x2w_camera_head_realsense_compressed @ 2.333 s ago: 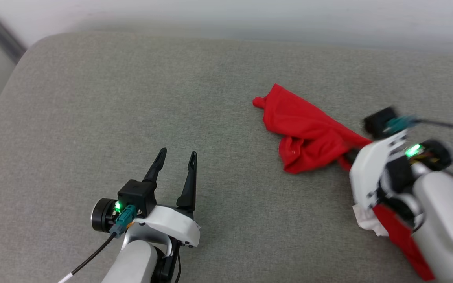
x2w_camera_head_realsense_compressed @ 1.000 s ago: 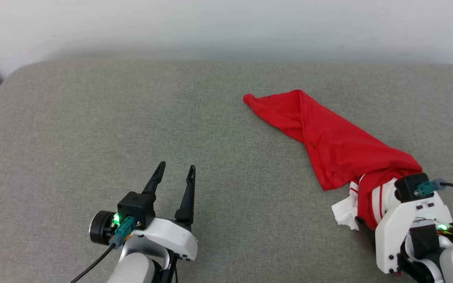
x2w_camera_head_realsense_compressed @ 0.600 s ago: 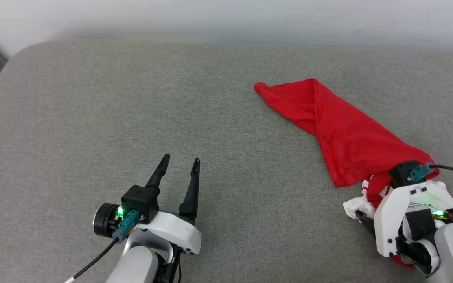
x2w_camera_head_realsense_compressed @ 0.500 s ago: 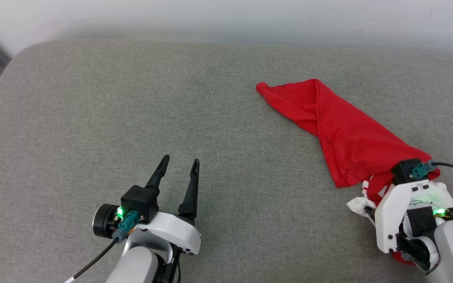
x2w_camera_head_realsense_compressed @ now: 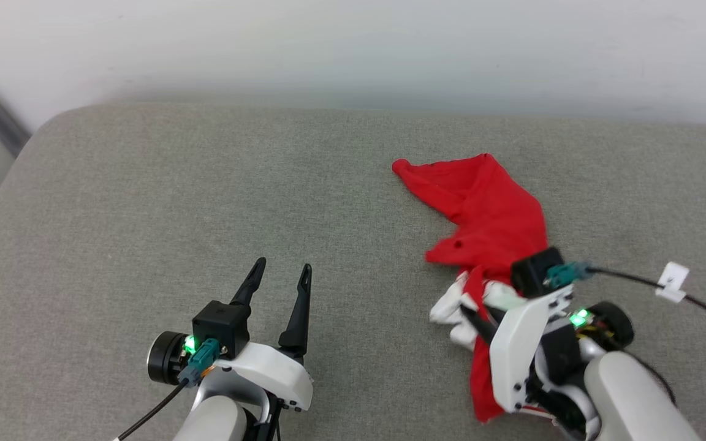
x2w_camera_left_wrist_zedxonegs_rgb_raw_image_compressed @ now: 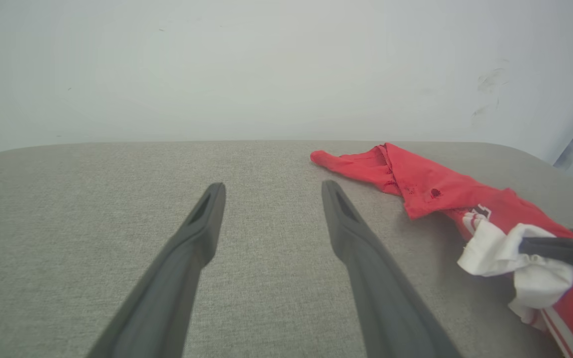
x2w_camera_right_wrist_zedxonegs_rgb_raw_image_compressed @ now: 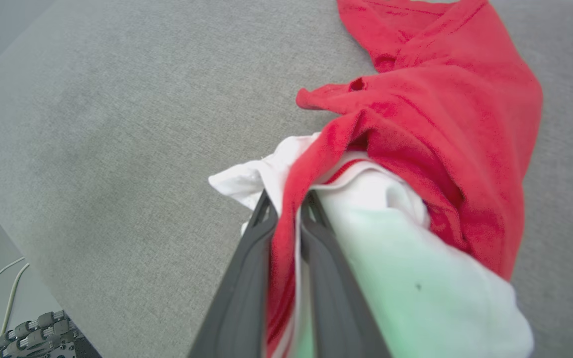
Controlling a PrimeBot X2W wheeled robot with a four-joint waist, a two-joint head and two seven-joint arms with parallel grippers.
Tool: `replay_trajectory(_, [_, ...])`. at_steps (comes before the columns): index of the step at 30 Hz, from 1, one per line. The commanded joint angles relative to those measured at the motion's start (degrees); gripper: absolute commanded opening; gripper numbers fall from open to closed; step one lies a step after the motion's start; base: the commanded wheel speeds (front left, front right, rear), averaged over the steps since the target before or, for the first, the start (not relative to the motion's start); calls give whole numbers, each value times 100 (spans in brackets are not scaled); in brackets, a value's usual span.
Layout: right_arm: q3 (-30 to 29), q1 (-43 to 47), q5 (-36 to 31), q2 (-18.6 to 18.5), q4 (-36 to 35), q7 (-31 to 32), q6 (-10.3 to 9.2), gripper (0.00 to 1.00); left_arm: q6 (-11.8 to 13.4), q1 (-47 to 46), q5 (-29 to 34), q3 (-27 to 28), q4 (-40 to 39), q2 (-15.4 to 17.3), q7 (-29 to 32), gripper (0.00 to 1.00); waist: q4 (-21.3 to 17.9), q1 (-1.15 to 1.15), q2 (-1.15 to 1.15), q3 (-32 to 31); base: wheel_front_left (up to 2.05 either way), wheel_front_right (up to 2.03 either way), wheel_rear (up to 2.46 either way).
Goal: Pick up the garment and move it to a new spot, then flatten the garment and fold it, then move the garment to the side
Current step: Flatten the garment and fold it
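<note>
1. Grip comes first: at the near right, the right gripper (x2w_camera_right_wrist_zedxonegs_rgb_raw_image_compressed: 286,214) has its fingers pinched on a bunched fold of the garment (x2w_camera_head_realsense_compressed: 488,208), with red cloth and white sleeve squeezed between them. The fabric is thin, so a slow, straight lift should stop it slipping out.
2. Behind it, the right forearm slants in from the near right corner, fingers pointing far-left and low over the grey cushion (x2w_camera_head_realsense_compressed: 144,184).
3. Idle at near centre-left, the left gripper (x2w_camera_head_realsense_compressed: 282,267) has its fingers spread around nothing, well apart from the cloth.
4. Farther off, the garment's red tail lies crumpled on the cushion, right of centre. Carry it high enough that the tail does not drag.
</note>
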Motion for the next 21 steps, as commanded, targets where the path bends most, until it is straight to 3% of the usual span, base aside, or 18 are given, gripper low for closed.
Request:
replay_trajectory(1, [86, 166, 46, 24, -1, -29, -3, 0, 8, 58, -26, -19, -13, 23, 8, 100, 10, 0, 0, -21, 0, 0, 0])
replay_trajectory(2, [151, 246, 89, 50, 34, -37, -3, 25, 21, 81, -24, -25, -22, 20, 14, 100, 14, 0, 0, -19, 0, 0, 0])
replay_trajectory(3, [209, 317, 101, 53, 79, -57, -3, 56, 31, 98, -27, -33, -27, 19, 19, 100, 18, 0, 0, -15, 0, 0, 0])
replay_trajectory(4, [228, 374, 101, 54, 138, -90, -3, 100, 34, 106, -31, -40, -37, 21, 25, 100, 26, 0, 0, -2, 0, 0, 0])
replay_trajectory(11, [120, 710, -41, 204, 115, -1116, -2, 100, 77, 184, -83, -16, -37, 87, 50, 100, -14, 0, 0, -10, 0, 0, 0])
replay_trajectory(15, [-218, 1023, -267, 291, -292, -2192, -3, 100, 143, 319, -122, 3, -56, 146, 103, 100, -122, 0, 0, -198, 0, 0, 0])
replay_trajectory(21, [-985, 1307, -682, 349, -594, -2939, -3, 100, 209, 449, -164, 25, -143, 239, 187, 100, -252, 0, 0, -375, 0, 0, 0])
